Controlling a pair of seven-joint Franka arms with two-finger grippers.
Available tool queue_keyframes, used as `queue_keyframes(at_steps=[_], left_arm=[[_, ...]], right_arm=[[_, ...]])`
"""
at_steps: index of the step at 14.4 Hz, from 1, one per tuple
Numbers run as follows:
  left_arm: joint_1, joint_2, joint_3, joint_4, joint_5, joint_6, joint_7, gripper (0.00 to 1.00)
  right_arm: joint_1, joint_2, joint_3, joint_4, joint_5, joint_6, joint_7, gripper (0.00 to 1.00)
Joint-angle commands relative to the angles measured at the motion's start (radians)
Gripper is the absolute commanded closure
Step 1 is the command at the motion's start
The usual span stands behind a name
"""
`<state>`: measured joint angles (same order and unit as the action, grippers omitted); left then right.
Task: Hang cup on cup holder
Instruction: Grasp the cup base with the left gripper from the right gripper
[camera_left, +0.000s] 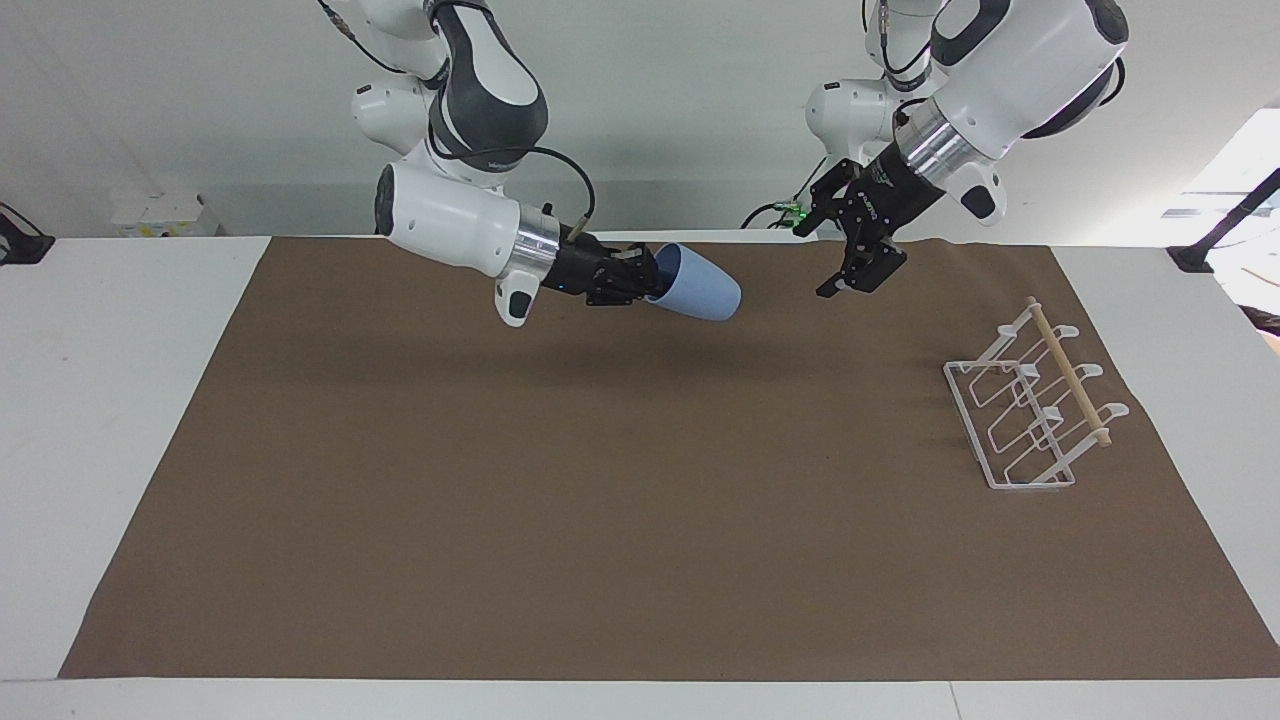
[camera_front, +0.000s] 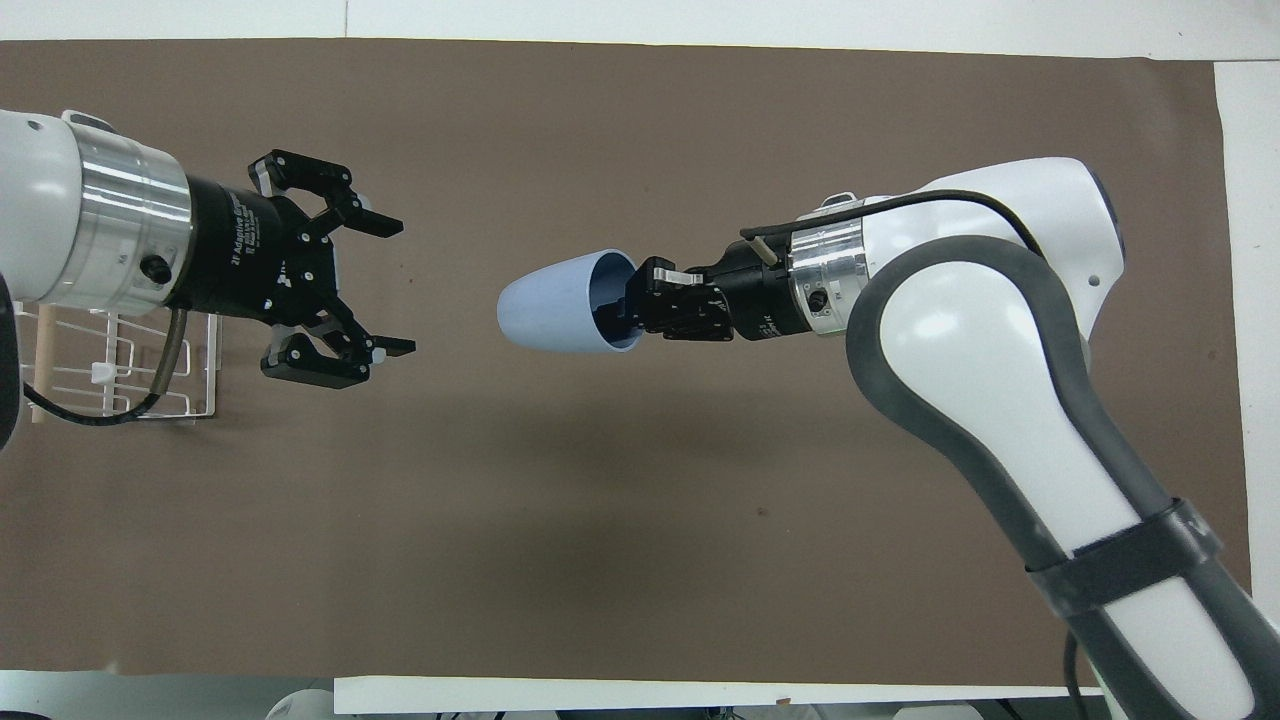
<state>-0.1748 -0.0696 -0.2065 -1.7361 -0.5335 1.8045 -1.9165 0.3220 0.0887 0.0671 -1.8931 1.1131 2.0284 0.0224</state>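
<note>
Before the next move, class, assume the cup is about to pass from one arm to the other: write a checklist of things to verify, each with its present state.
1. Cup held: ok. The right end effector grips the cup by its rim, one finger inside.
2. Receiver ready: ok. The left end effector is open, its fingers pointing at the cup's base.
3. Gap: ok. Cup and left end effector are apart, both in the air over the brown mat.
4. Alignment in height: cannot tell.
5. Cup holder free: ok. It stands on the mat toward the left arm's end, its prongs bare.
6. Path: ok. Only mat lies below.
</note>
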Motion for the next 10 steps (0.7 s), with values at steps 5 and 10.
queue_keyframes(at_steps=[5,10], left_arm=[[-0.14,-0.03,0.007,-0.117,-0.014,0.144,0.039,0.01],[-0.15,-0.033,0.007,-0.18,-0.014,0.193,0.042,0.01]], right_arm=[[0.038,-0.03,-0.003,-0.043,0.021,0.061,0.008,1.0],[0.045,-0.032,-0.003,-0.046,0.021,0.072,0.01,1.0]])
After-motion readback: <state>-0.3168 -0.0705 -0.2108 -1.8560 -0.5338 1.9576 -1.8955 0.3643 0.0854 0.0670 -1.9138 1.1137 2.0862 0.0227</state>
